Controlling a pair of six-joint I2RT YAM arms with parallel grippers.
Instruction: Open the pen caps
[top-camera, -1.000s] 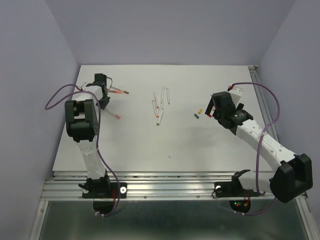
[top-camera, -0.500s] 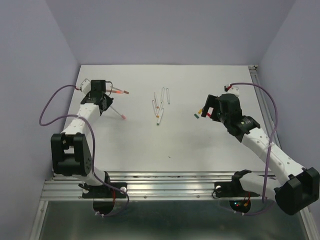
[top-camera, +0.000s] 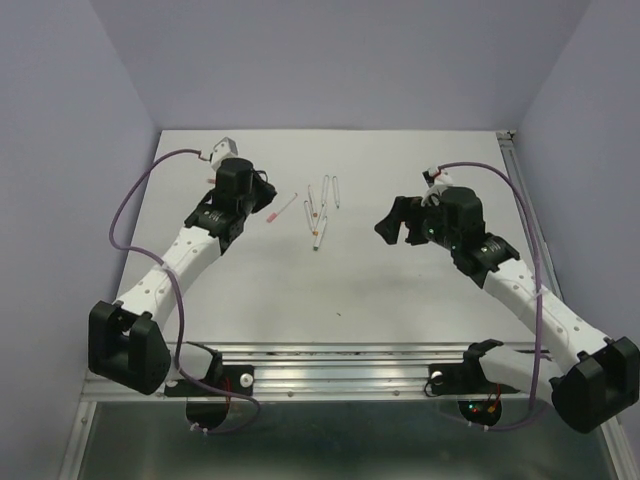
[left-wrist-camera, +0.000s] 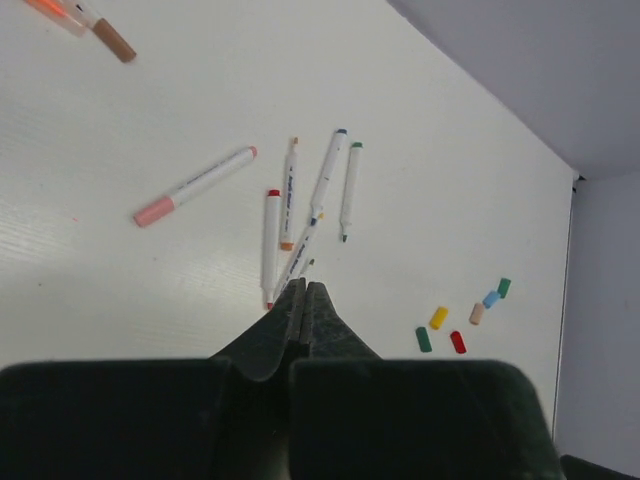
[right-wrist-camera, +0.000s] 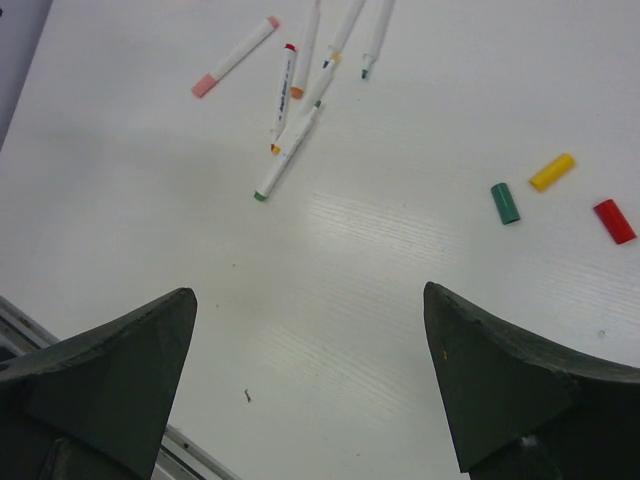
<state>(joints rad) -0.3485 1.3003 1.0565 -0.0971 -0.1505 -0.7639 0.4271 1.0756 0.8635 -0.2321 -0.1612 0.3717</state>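
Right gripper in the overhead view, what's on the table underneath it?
From above, the open right gripper covers that patch of table. Its wrist camera shows loose caps lying there: a green cap, a yellow cap and a red cap. Anything further right is out of frame.

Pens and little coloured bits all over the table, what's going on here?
Two robot arms are meant to pull caps off marker pens. Several uncapped pens lie in a cluster, with loose caps to their right. The left fingers are shut on nothing, near a pink-capped pen. The right fingers hang open above the table.
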